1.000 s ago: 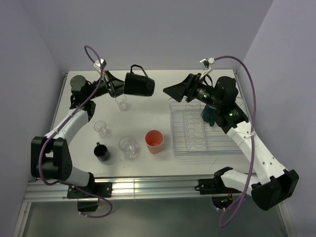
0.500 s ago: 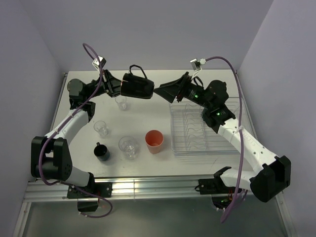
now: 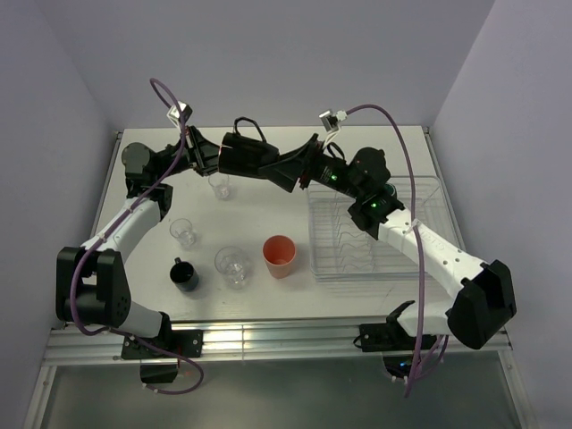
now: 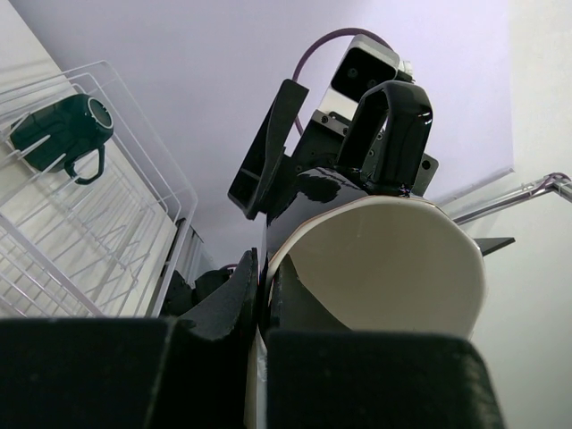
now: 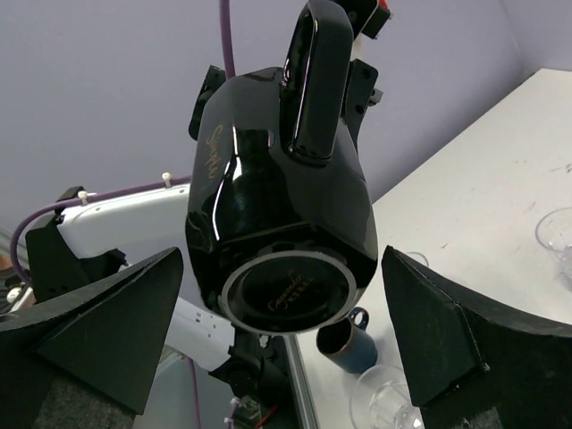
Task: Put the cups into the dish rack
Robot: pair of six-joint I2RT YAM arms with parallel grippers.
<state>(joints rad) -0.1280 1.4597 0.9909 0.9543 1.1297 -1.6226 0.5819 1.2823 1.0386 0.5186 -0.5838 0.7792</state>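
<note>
The mug is glossy black — cream-lined, gold script, handle up.

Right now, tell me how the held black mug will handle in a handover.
The mug looks glossy, so it may slip between the right fingers. It seems rigid ceramic, likely heavy for its size and breakable if dropped. The left fingers pinch only its rim, so it might pivot when nudged.

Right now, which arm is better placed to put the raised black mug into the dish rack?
Probably right. The right gripper is open, fingers flanking the mug at its base, and the dish rack lies on that side. The left gripper, shut on the mug's rim, is farther from the rack.
</note>
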